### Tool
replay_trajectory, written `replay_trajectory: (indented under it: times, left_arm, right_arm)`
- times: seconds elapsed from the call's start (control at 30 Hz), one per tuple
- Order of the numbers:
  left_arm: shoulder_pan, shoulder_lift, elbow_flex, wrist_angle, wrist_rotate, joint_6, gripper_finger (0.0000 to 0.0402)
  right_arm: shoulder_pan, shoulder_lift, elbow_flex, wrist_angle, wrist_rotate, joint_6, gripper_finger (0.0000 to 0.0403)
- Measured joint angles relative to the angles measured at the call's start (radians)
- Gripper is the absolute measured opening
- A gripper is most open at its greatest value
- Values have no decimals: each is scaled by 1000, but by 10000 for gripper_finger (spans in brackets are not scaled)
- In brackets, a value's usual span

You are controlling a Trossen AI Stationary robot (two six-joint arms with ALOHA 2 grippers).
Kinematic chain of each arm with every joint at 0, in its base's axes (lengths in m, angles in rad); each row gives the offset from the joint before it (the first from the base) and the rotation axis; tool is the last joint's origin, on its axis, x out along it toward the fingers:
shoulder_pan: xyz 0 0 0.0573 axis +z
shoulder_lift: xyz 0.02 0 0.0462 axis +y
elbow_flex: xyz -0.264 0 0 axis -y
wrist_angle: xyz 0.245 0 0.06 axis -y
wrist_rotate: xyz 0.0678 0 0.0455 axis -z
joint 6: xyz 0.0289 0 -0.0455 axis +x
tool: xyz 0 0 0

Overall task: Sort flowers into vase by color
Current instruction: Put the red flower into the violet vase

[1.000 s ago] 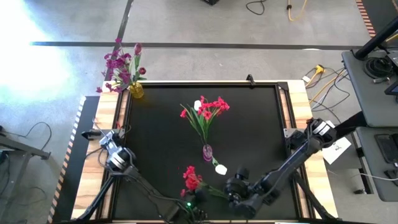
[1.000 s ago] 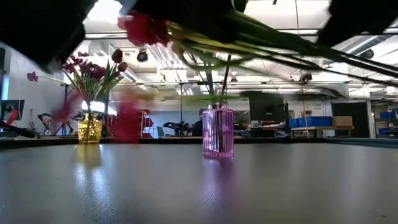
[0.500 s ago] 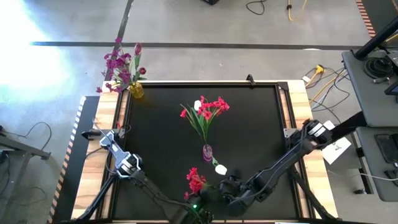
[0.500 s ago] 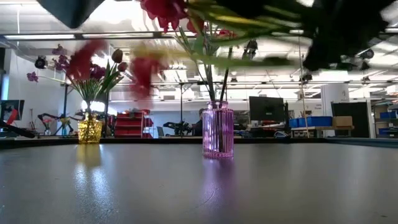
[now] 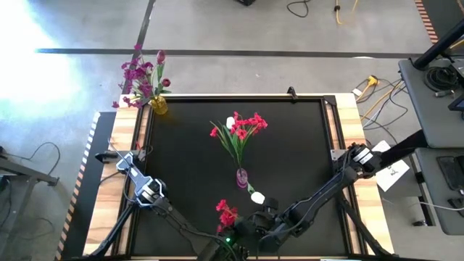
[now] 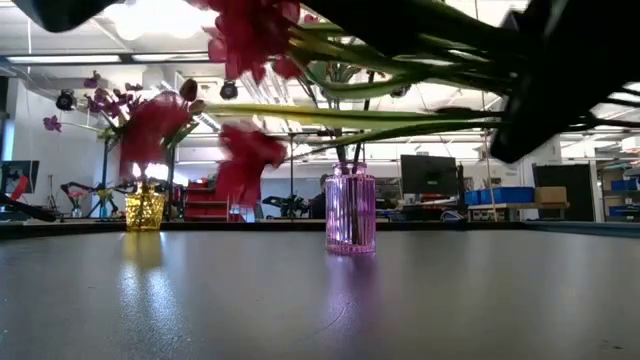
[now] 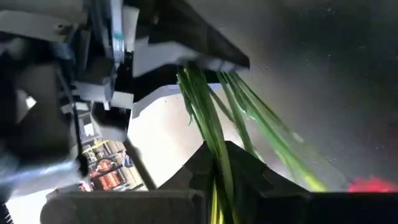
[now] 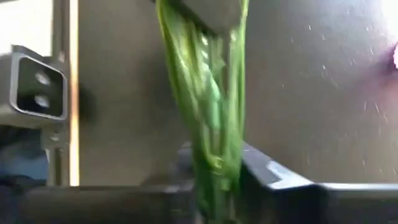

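Note:
A bunch of red-pink flowers [image 5: 226, 213] on green stems hangs level over the table's near edge, its heads [image 6: 247, 45] high in the low view. My left gripper [image 5: 233, 238] and right gripper [image 5: 257, 226] meet at its stems, and both are shut on them. A pink-purple glass vase [image 5: 241, 176] stands mid-table with red flowers and a white bud. Another white bud [image 5: 257, 196] leans out of it, above the table. A yellow vase [image 5: 158, 106] at the far left corner holds purple flowers and a dark red bud. My left gripper pinches the bundle of green stems [image 7: 217, 163] between its two fingers, which lie across the stems. The bunch is lifted clear of the table. My right gripper's fingers [image 7: 205, 55] hold the same stems farther along. My right gripper pinches the same green stems [image 8: 212, 146] between its two fingers, lying across them. The stems run on past it into my left gripper's fingers [image 8: 208, 11]. The bunch hangs clear of the table, about level.
The black table top [image 5: 188, 156] has wooden strips along its left and right sides [image 5: 348, 116]. Both arms crowd the near edge. The pink-purple vase [image 6: 350, 212] stands just beyond the held bunch, and the white bud leans out between them.
My right gripper has moved toward the table's left and near edge, closing in on my left gripper. The red bunch has swung with it, and its heads now show slightly higher and farther right in the low view.

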Motion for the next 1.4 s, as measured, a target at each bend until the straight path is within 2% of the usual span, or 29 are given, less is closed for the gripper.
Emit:
replay_trajectory:
  times: [0.07,0.23,0.33,0.43,0.47,0.6,0.67,0.8,0.9,1.0,1.1,1.23,1.3,1.4]
  left_arm:
    - [-1,0,0,-1,0,0,25]
    - [-1,-12,0,-71,6,-88,73]
    - [1,-47,0,-211,5,-262,107]
    - [3,-88,-1,-401,3,-497,140]
    - [3,-105,-13,-403,2,-558,150]
    - [-27,-251,-156,-328,-27,-649,176]
    - [-50,-332,-261,-367,-79,-761,180]
    - [-85,-512,-525,-324,-148,-999,180]
    - [-117,-643,-736,-189,-165,-1124,176]
    - [-134,-745,-954,62,-160,-1141,172]
    - [-133,-828,-1164,391,-151,-1068,168]
    - [-105,-891,-1417,837,-103,-940,163]
    - [-75,-913,-1525,1068,-64,-873,160]
    - [-21,-922,-1669,1425,34,-757,156]
  right_arm:
    - [-2,-1,10,0,-17,-3,28]
    - [-7,-1,16,1,-56,-1,12]
    - [-7,-1,13,-1,-56,2,11]
    - [0,-1,6,2,-55,4,10]
    - [4,-2,0,-5,-56,11,10]
    - [34,-10,-18,-107,-44,93,10]
    - [54,-30,-31,-170,-6,133,9]
    - [96,-127,-88,-227,96,195,9]
    - [112,-246,-167,-250,139,252,9]
    - [115,-384,-291,-274,93,360,9]
    - [115,-527,-430,-280,6,476,9]
    - [90,-717,-569,-323,13,615,9]
    - [71,-800,-610,-338,88,628,9]
    - [43,-922,-628,-267,346,509,9]
